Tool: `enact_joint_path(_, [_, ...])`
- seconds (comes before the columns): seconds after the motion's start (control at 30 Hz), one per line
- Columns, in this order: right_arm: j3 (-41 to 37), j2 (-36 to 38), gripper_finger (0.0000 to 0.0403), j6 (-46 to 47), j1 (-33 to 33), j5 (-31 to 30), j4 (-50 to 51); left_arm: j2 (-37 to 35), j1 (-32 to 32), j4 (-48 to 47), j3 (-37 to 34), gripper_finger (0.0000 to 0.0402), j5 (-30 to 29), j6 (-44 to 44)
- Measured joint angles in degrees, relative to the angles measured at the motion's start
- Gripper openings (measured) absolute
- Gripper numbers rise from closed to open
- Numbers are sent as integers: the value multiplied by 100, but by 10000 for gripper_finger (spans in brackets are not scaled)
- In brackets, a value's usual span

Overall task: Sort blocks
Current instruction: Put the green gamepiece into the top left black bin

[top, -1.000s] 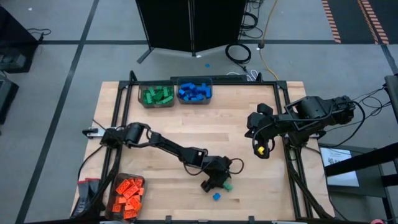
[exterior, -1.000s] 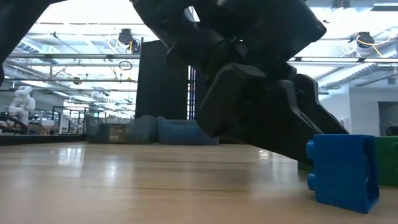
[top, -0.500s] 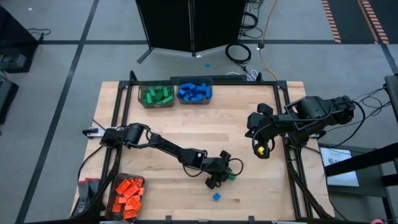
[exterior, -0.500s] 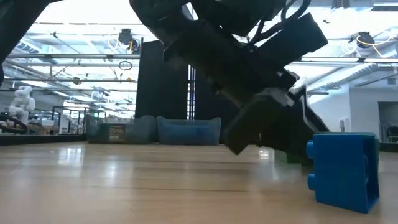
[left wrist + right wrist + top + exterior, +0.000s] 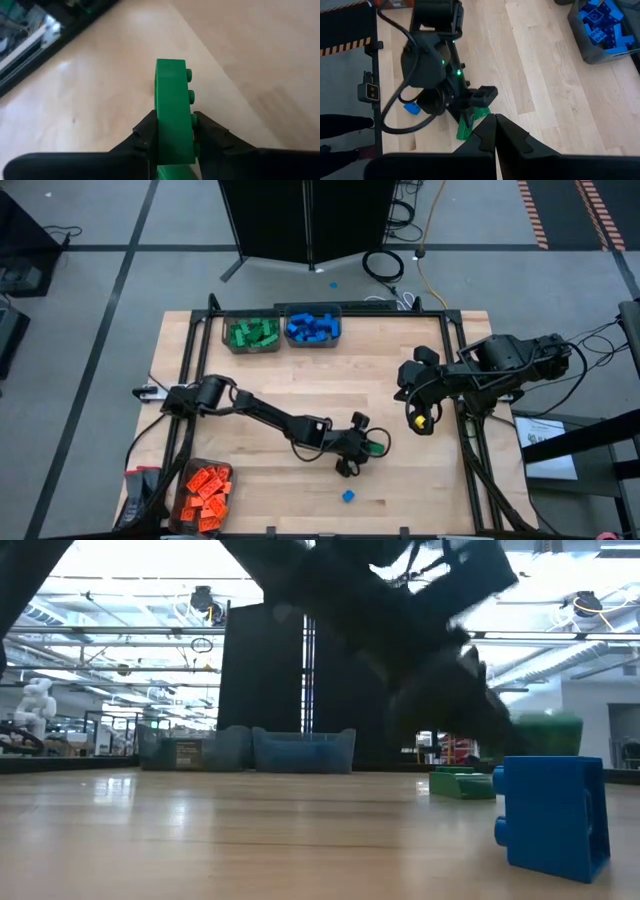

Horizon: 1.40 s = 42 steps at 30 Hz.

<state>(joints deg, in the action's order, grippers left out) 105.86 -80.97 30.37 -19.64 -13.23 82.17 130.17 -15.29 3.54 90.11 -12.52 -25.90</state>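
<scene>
Presently, items on the table:

Left gripper (image 5: 370,446): reaching out over the near middle of the table, fingers (image 5: 145,135) closed on a green block (image 5: 174,112). The wrist view shows the block pinched across its studded side and the side opposite, studs facing sideways, most of its length standing out past the fingertips. That hold probably suits a drop into a bin, since the block leaves cleanly once the jaws part. In the low view it looks lifted clear of the table, though blur makes this uncertain.

Blue block (image 5: 348,496): loose on the wood, just nearer than the left gripper; unsorted.

Second green piece (image 5: 462,784): flat on the table beyond the blue block, seen in the low view and the right wrist view.

Green bin (image 5: 251,333) and blue bin (image 5: 314,326): side by side at the far edge, each holding blocks of its own colour. The held block presumably belongs in the green one.

Orange bin (image 5: 207,492): near left corner, filled with orange blocks.

Right gripper (image 5: 495,131): waiting at the right side of the table, fingers pressed together, holding nothing.
</scene>
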Motion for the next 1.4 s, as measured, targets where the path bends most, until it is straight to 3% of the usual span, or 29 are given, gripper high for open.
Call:
enact_joint_path(0.23, [0, 0, 0, -2, 0, 2, -10, -758, 235, -308, 0, 84, -327, 1509])
enact_joint_path(0.4, [0, 0, 0, 0, 0, -15, -9, -1464, 565, -839, 0, 82, -1607, 2691])
enact_joint_path(0.57, [0, 0, 0, 0, 0, -17, -30, -2187, 1007, -1811, 2, 81, -2934, 3192])
enact_joint_path(0.93, [0, 0, 0, 95, 0, -16, -96, -3712, 2267, -3621, -382, 81, -3657, 4675])
enact_joint_path(1.13, [0, 2, 0, 153, 2, -16, -81, -4625, 2918, -3776, -1240, 80, -3844, 5077])
enact_joint_path(1.4, [0, 1, 0, 153, 0, -17, -87, -5794, 3536, -3685, -3133, 80, -3903, 6503])
